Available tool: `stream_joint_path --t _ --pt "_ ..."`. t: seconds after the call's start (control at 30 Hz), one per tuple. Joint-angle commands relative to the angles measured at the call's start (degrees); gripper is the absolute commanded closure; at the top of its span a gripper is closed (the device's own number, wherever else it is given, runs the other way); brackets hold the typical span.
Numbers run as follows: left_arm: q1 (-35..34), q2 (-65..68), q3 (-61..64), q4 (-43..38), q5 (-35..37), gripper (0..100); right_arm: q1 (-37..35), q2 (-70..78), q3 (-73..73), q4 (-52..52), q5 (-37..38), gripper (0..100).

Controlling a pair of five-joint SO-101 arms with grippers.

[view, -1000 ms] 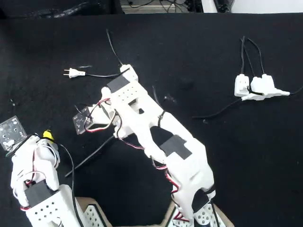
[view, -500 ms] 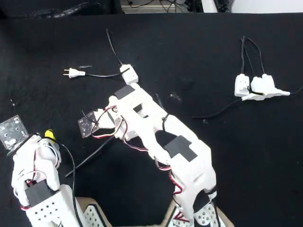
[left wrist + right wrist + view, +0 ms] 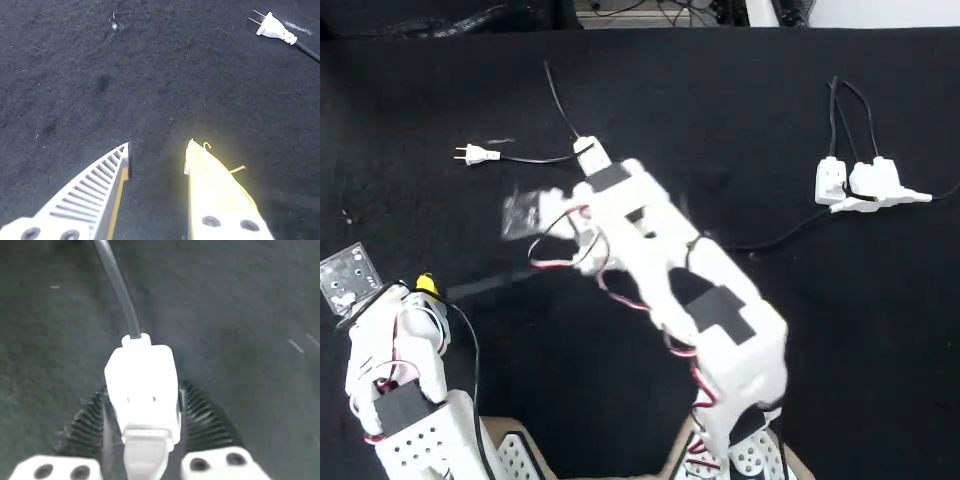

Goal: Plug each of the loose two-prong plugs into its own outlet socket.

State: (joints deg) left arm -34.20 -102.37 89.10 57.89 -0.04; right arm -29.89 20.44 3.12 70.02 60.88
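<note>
- Far left, near the table's front edge: the left gripper (image 3: pixel 159 146) hangs just above the black table (image 3: pixel 740 100). Its white and yellow fingers are spread apart, with nothing but bare cloth between them.
- Beyond it, toward the back left: a loose two-prong plug (image 3: pixel 475 154) lies flat on the cloth, well apart from the left gripper. Its prongs point toward the table's left edge, and its black cord trails right toward the other arm.
- Centre: the right arm stretches diagonally from the front edge toward the back left. The right gripper (image 3: pixel 142 389) is pinched on a white outlet socket (image 3: pixel 142 371), one ribbed finger on each side of the block. The socket's two slots face the wrist camera, and a black cord leaves its far end. From above, the held socket is hidden under the right arm.
- Far right: two white connector blocks (image 3: pixel 860 183) lie side by side, touching, with black cords looping off toward the back edge. Whether a plug is seated in either cannot be told.
</note>
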Motion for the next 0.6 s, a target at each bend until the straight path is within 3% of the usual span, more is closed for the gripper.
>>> stream_joint_path --t 0.0,0.13,0.23,0.37,0.57 --pt "0.4 -0.3 -3.6 -0.7 0.4 81 5.6 -10.3 -1.4 0.4 -10.3 98.8" --pt "0.4 -0.3 -3.5 -0.7 0.4 81 14.6 -18.8 -3.6 5.0 -25.0 98.8" --pt "0.4 -0.3 -3.2 -0.9 0.4 81 23.3 -21.8 -10.0 14.0 -31.4 98.8" --pt "0.5 -0.3 -3.1 -1.0 0.4 81 33.5 -20.2 -18.8 21.0 -34.0 98.7" --pt "1.8 -0.3 -2.9 -0.8 0.4 81 42.7 -11.1 -29.3 21.5 -34.0 98.7"
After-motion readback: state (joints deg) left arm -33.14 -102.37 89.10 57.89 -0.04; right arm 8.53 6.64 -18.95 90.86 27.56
